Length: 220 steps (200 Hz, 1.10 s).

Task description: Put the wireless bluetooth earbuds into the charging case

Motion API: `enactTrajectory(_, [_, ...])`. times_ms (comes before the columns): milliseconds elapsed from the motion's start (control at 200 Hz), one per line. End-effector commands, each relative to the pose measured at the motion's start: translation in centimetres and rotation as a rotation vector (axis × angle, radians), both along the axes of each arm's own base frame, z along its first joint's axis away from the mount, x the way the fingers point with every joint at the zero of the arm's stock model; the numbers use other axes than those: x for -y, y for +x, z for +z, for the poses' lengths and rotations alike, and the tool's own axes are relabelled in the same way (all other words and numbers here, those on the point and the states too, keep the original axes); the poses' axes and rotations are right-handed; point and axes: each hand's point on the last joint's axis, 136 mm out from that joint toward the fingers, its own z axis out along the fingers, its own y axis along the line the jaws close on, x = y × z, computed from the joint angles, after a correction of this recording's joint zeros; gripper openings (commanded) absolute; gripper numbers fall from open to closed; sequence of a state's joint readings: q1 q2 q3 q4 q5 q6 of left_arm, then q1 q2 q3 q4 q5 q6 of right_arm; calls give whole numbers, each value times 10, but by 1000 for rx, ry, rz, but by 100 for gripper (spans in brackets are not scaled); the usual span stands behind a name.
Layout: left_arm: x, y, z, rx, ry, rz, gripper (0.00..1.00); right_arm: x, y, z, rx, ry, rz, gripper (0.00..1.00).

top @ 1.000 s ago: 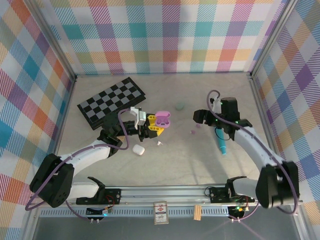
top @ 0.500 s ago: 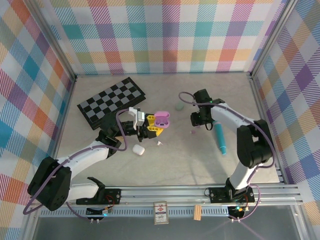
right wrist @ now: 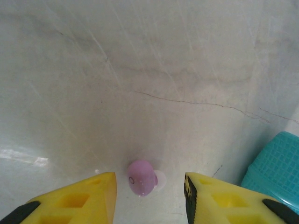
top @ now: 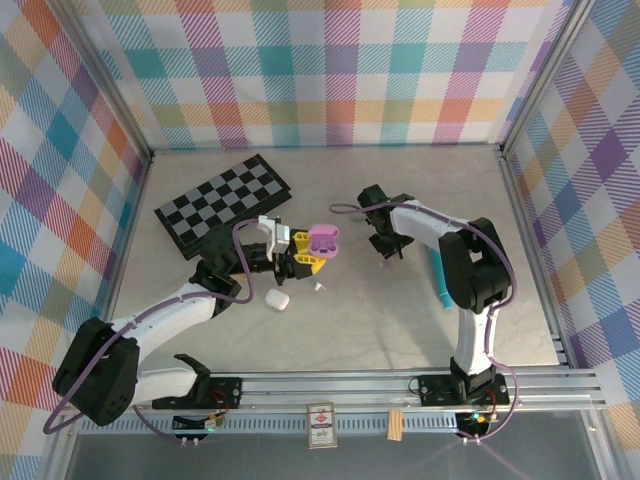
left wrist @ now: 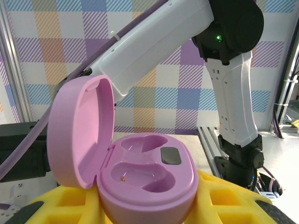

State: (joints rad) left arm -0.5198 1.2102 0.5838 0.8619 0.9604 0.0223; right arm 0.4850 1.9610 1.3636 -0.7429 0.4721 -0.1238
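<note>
One small purple plastic earbud (right wrist: 141,177) lies on the pale worktop (right wrist: 140,70) between the right gripper's (right wrist: 148,186) wide yellow jaws, with a teal tube (right wrist: 275,158) near. The left gripper's (top: 303,258) jaws clamp one open purple charging case (left wrist: 149,177). One white pebble-shaped case (top: 277,299), one mint green case (top: 358,212) and one black-and-white chessboard (top: 225,205) lie around.

Work cell from above: the pale, marbled table top (top: 350,330) is being enclosed on three sides by wall panels (top: 330,70) printed in pastel plaid, and these are being framed by aluminium corner posts (top: 140,138). The near edge is being bounded by an aluminium rail (top: 330,384). Soft light is being reflected as a faint glare patch (right wrist: 23,156) on the scratched surface.
</note>
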Motion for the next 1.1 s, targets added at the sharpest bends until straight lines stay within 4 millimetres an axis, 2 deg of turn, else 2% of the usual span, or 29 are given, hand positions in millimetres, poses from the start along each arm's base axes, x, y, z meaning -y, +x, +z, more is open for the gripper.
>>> enactTrajectory(0, [-4,-5,11,55,-10,-13,31,5,2,0,-22,-49,31,42])
enactTrajectory(590, [-5,-5,8,52,-3,-11,30,7,2,-17,-59,-91,61,37])
enactTrajectory(690, [-4,-4,7,49,-1,-12,30,8,2,-19,-64,-100,62,32])
enactTrajectory(875, [-4,-4,7,48,-1,-13,30,8,2,-15,-55,-96,57,26])
enactTrajectory(915, [-4,-4,7,47,0,-12,30,8,2,-14,-54,-96,56,22])
enactTrajectory(1095, [-4,-4,6,47,2,-9,30,-1,-2,-5,-56,-21,46,21])
